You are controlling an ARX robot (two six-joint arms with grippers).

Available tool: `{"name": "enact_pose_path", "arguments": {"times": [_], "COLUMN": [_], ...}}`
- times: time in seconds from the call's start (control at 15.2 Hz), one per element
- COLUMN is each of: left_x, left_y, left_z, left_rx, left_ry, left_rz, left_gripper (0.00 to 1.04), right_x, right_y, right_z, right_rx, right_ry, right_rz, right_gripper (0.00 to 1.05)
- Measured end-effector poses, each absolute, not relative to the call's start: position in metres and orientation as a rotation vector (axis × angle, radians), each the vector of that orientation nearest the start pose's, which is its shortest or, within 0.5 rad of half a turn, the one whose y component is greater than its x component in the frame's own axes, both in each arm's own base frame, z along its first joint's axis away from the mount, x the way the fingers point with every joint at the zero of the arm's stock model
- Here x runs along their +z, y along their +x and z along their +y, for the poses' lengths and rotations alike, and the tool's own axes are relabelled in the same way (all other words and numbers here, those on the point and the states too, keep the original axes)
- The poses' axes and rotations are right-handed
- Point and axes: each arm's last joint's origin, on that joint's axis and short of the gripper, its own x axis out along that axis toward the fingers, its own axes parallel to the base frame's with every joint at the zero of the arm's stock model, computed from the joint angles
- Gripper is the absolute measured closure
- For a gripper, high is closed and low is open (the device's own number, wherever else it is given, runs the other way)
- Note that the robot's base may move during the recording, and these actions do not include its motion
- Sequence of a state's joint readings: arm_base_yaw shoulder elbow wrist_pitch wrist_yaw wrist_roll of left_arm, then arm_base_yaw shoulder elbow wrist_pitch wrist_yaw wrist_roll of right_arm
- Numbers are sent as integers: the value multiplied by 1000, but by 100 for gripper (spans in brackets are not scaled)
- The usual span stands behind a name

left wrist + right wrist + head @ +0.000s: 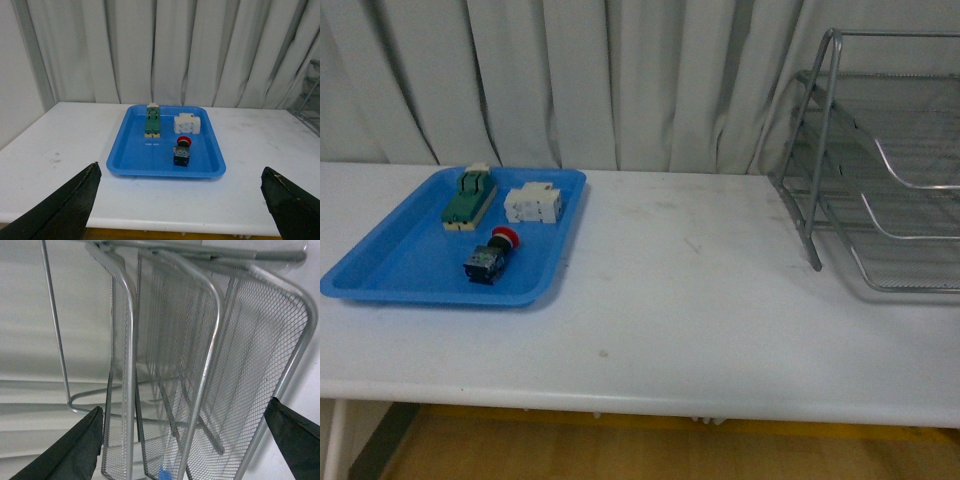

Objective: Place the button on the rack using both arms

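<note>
The button [488, 257] has a red mushroom cap on a dark body and lies in the blue tray [390, 270] at the table's left. The left wrist view also shows the button [182, 151], well ahead of my open left gripper [182, 200], whose black fingertips [75, 200] frame the table's near edge with nothing between them. The silver wire-mesh rack [880, 170] stands at the table's right. My right gripper [185, 440] is open and faces the rack's mesh trays [210, 365] close up. Neither arm shows in the front view.
A green-and-cream switch [468, 198] and a white block switch [533, 204] also lie in the blue tray. White curtains [570, 80] hang behind the white table [700, 300]. The table's front edge is near the bottom of the front view.
</note>
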State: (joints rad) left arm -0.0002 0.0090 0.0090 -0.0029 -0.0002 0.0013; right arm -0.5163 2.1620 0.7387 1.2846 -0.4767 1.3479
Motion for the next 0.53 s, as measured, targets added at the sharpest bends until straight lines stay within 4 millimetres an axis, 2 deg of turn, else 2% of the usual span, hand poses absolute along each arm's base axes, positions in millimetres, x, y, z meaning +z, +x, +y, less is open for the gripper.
{"name": "enact_pose_path", "arguments": {"times": [0.26,0.53], "left_x": [166,166], "left_y": [98,98], "left_z": [0,0], "left_rx": [0,0], "left_ry": [1,1], "left_rz": [3,3], "left_gripper": [7,7], "right_x": [67,58], "right_y": [342,345], "right_z": [-145,-136], "right_rx": [-58,-57], "right_ry": [1416,1423], "right_rz": [118,151], "right_gripper": [6,6]}}
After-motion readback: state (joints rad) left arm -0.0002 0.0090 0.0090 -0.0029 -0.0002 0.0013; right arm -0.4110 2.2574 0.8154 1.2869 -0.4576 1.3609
